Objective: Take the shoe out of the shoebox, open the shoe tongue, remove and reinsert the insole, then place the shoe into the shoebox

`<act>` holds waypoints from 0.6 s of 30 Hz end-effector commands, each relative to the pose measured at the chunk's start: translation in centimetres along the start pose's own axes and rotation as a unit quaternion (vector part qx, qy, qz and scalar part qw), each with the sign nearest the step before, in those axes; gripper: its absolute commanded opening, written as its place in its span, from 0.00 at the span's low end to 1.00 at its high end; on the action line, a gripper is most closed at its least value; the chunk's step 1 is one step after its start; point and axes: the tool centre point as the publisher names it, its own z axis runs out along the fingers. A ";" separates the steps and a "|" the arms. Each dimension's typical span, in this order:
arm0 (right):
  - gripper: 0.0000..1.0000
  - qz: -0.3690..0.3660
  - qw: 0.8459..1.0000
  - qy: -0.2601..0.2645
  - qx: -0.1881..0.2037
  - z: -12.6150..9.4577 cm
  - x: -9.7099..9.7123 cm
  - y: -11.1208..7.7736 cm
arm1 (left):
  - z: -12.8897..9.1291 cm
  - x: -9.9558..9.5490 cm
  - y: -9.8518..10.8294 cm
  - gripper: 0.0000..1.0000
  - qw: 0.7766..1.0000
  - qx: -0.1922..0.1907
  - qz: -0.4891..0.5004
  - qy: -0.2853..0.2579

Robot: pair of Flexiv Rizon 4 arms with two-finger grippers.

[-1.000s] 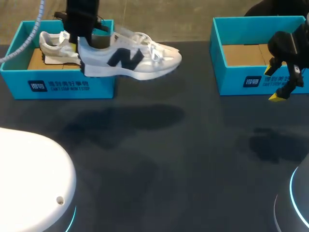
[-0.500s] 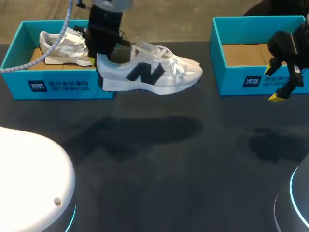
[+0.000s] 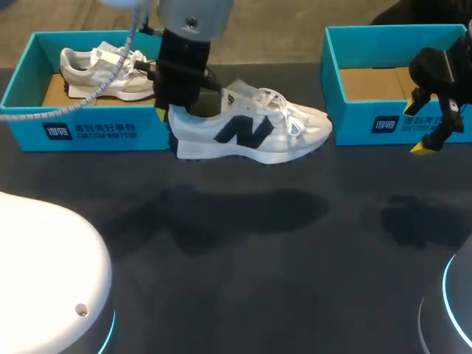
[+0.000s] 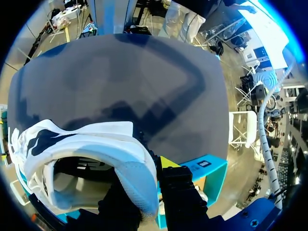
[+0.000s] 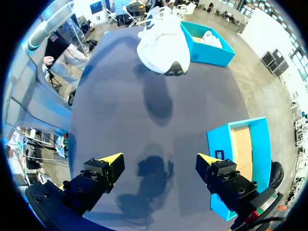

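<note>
Shoe (image 3: 251,131), pinched by left tool (image 4: 144,175), moved right off shoebox (image 3: 88,131); right tool (image 5: 159,163) spread.

We see a white shoe (image 3: 251,133) with pale grey panels and a dark letter-shaped mark on its side, and a second shoe (image 3: 103,70) in white and beige-grey. The left shoebox (image 3: 96,131) and the right shoebox (image 3: 354,118) are turquoise with dark print on the front and brown cardboard inside, on a dark grey table (image 3: 295,258). Our left gripper (image 4: 147,180) and right gripper (image 5: 159,159) are black with bright yellow tips.
</note>
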 end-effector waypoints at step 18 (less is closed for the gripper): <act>1.00 0.001 1.000 0.000 0.001 0.1 0.0 0.0 | 6.4 -3.7 -2.6 0.00 0.998 -0.047 -0.015 -0.027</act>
